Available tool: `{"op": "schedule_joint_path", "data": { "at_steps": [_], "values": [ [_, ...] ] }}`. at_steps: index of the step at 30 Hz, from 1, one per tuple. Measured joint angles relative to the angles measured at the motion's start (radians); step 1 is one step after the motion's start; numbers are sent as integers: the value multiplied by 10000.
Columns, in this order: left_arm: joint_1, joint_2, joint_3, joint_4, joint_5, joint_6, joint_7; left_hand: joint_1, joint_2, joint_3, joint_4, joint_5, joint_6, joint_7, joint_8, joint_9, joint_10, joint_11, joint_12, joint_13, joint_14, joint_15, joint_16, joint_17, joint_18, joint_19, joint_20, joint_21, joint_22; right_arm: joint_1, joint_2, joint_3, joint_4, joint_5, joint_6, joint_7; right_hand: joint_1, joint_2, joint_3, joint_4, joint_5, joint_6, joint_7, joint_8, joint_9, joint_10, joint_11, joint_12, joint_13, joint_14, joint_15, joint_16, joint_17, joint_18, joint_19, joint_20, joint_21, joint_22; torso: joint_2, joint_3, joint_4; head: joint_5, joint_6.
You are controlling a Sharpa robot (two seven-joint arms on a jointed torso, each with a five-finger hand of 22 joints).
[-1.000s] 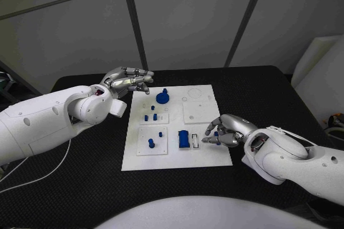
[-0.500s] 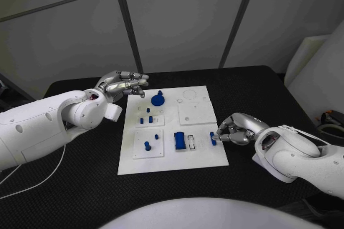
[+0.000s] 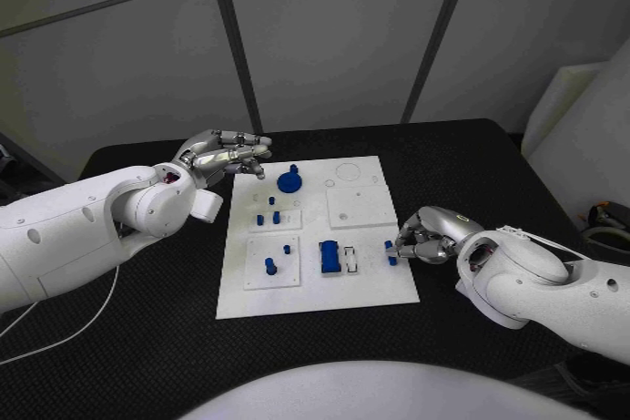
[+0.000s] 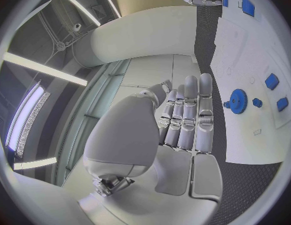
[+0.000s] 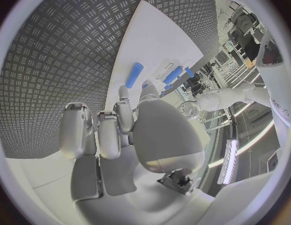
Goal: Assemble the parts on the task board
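The small blue cylindrical peg [image 3: 390, 252] lies at the right edge of the white rectangular task board [image 3: 315, 292], with the fingertips of the right silver hand [image 3: 427, 238] curled down against it; whether they actually pinch it I cannot tell. On the board sit a blue gear [image 3: 290, 180] near the far edge, several short blue pegs [image 3: 267, 218] in raised white square plates, and a blue rectangular block [image 3: 330, 257] beside a white slot. The left silver hand [image 3: 226, 154] hovers above the black table [image 3: 157, 347] just off the board's far left corner, its fingers stretched out nearly straight, holding nothing.
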Motion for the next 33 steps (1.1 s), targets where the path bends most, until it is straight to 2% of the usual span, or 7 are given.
{"op": "schedule_joint_path", "data": {
  "at_steps": [5, 9, 14, 16, 19, 22, 33],
  "values": [
    [0, -1, 0, 1, -2, 5, 0, 0, 0, 0, 0, 0, 0, 0, 0, 0, 0, 0, 0, 0, 0, 0, 0, 0, -1, 0, 0, 0, 0, -1, 170, -2, -137, -159, 151, -132, 3, -3, -1, -1, 0, 0, 0, 0, 0, -1, 1, 0, -72, 0, 0, 0, 0, -1, 0, 0, 0, 0, 0, -2, 0, 12, -16],
    [-2, -1, 0, 6, -2, 9, 0, 0, 0, 0, 0, 0, 0, 0, 0, 0, 0, 0, 0, 1, 0, 0, 0, 0, 0, 0, 0, 0, 0, -1, 285, -1, -228, -275, 283, -206, 108, -108, -1, -1, 0, 39, -33, 0, 3, -1, 1, 0, -81, 0, 0, 0, -1, 0, 0, 0, 0, 0, 0, -3, -1, 16, -45],
    [-3, -3, 0, 7, -3, 14, -1, 0, 0, 0, 0, 0, 0, 0, 0, 0, 0, 0, 0, 1, 0, 0, 0, -4, -1, 0, 0, 0, 1, 12, 422, 15, -295, -424, 447, -244, 369, -205, 35, -188, 0, 150, -32, -49, 6, -1, 1, 1, -90, -1, 1, 0, -1, 0, 0, 0, 0, -1, 0, -3, -6, 34, -66],
    [-3, -5, -1, 8, -3, 16, -1, 0, 0, 0, 0, 0, 0, 0, 0, 0, 0, 0, 0, 1, 0, 0, 0, -8, -1, 0, 0, 0, 1, 23, 454, 25, -313, -508, 538, -255, 607, -229, 81, -366, -174, 208, -77, -49, 4, 2, -3, 2, -87, -2, 3, 0, -1, 1, 0, -1, 0, 0, 0, -4, -6, 35, -78],
    [-3, -10, -1, 10, -4, 20, -1, 0, 0, 0, 0, 0, 0, 0, 0, 0, 0, 0, 0, 1, 0, 0, 0, -8, 0, 0, 0, 0, 1, 43, 492, 43, -331, -702, 735, -275, 962, -223, 242, -567, -804, 307, -88, -64, 7, 14, -16, -2, -52, -21, 22, 0, -2, 0, 0, 0, 0, -1, -2, -7, -6, 43, -92],
    [-3, -20, -1, 12, -5, 26, -5, 0, 0, 0, 0, 0, 0, 0, 0, 0, 0, 0, 0, 1, 0, 0, 0, -7, 0, 0, 0, 0, 1, 61, 531, 56, -331, -995, 974, -287, 1317, -172, 357, -750, -1070, 307, -88, -99, 12, 12, -18, -70, 458, -20, 21, 0, -2, 0, 0, 0, 0, -1, -5, -7, -12, 55, -106],
    [-3, -42, -1, 29, -7, 68, -38, 0, 0, 0, 0, 0, 0, 0, 41, 0, 0, 0, 0, -8, 0, 1, 0, -24, 0, 0, 0, 0, 1, 99, 702, 90, -315, -2398, 1834, -318, 1525, -277, 435, -966, -1165, 379, -88, -136, 46, 12, -18, -27, 458, -20, 21, 0, -3, 1, 0, -1, 0, -1, -12, -10, -13, 62, -165]
  ]
}}
